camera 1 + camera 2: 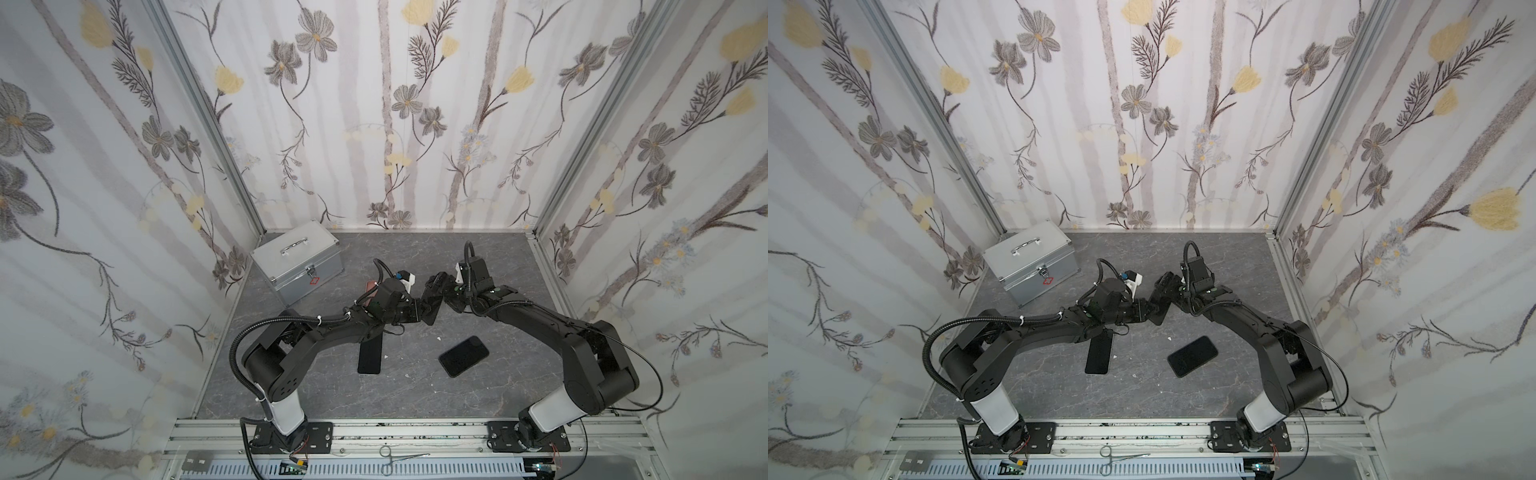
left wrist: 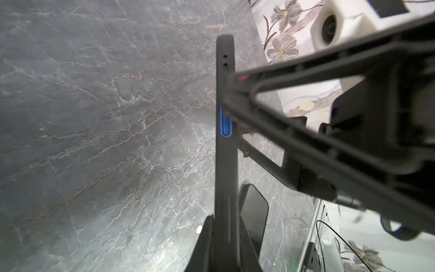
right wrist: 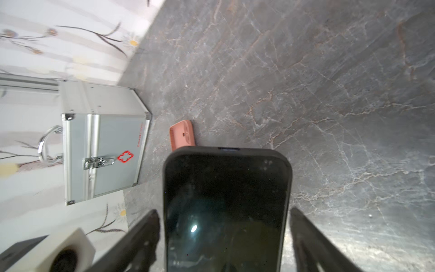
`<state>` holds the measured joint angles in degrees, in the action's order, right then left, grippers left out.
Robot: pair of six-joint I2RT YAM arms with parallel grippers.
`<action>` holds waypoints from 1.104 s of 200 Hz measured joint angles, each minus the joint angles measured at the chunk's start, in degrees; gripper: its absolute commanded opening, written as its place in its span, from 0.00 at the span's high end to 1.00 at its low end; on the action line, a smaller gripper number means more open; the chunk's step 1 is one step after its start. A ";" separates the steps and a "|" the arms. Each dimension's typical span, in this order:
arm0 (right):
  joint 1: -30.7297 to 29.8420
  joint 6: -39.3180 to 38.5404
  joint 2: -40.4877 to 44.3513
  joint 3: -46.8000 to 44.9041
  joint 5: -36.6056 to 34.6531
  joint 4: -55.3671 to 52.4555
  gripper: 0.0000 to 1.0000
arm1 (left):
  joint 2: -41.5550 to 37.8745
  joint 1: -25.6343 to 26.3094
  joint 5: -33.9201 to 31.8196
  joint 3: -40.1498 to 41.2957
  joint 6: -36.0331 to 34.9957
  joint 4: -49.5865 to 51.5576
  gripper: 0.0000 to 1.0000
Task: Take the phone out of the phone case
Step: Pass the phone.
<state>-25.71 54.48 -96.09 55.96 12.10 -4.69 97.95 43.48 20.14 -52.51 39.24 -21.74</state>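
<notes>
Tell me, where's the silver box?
In both top views the box sits in the back left corner of the table, a pink case near it.

1. This is a robot test cell in a lab, not a home: the floral wallpaper (image 1: 374,124) is only panelling held in bare aluminium posts (image 1: 208,120) on the left, right and far sides.
2. A left arm (image 1: 270,365) and a right arm (image 1: 590,365) are bolted to an aluminium rail (image 1: 415,428) along the near edge.
3. A slotted cable duct (image 1: 374,471), loose wiring and forceps (image 1: 409,457) lie nearest.
4. The grey marble-look tabletop (image 1: 374,399) carries a silver case (image 1: 297,262) with a red cross, far left.
</notes>
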 measured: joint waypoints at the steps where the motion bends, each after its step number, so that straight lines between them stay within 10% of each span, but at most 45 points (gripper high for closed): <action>1: 0.02 -0.52 0.81 -0.20 -0.24 0.11 0.00 | -0.35 0.02 0.02 0.15 -0.11 0.07 1.00; 87: 0.42 -12.83 28.98 -12.55 -5.92 13.31 0.00 | -20.41 0.02 -0.66 7.65 -6.91 0.52 1.00; 221: 0.33 -17.42 39.67 -21.05 28.94 43.60 0.23 | -36.63 -2.71 15.93 9.79 -10.25 -8.94 1.00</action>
<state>-25.39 37.06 -56.42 34.92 41.04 38.92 61.32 40.77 36.07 -42.72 28.99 -30.68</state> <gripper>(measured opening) 0.782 0.121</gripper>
